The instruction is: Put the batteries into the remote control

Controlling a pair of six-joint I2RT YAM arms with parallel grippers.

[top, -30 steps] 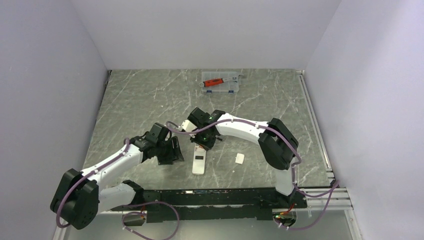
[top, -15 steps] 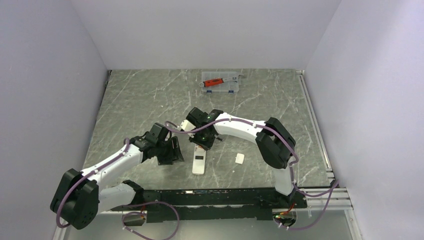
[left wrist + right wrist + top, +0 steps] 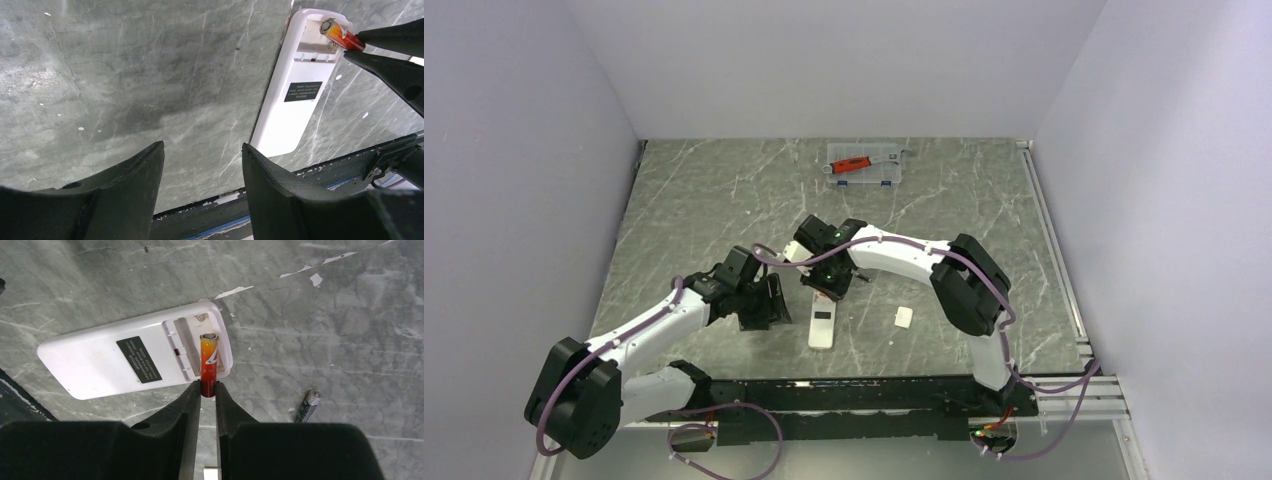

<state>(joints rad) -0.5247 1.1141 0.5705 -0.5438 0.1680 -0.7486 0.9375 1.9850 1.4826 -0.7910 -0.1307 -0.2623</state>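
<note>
Grey marbled table (image 3: 704,200) carries the work, scuffed and flecked with white. Left pincer (image 3: 202,150) hangs low over bare stone, jaws spread wide with nothing between them; the remote control (image 3: 300,85) lies ahead of it and off to its right. Right pincer (image 3: 207,390) is closed to a narrow gap on the held battery (image 3: 209,362), gripping its red near end while the rest projects ahead of the fingertips. We find the remote directly ahead of this pincer, back upward: a white bar with a dark label at mid-length and an uncovered bay at the end nearest the tips. The held battery lies over the outermost slot of that bay, orange shading to red, its metal cap at the far end; we cannot tell whether it is seated or only hovering. We judge the step in hand to be seating this cell. It should go down flat and be pressed endwise against its contact, polarity confirmed, and released only once it sits inside the bay walls. A second battery (image 3: 307,406), dark with a silver end, lies on the table to the right of the pincer, apart from it.
</note>
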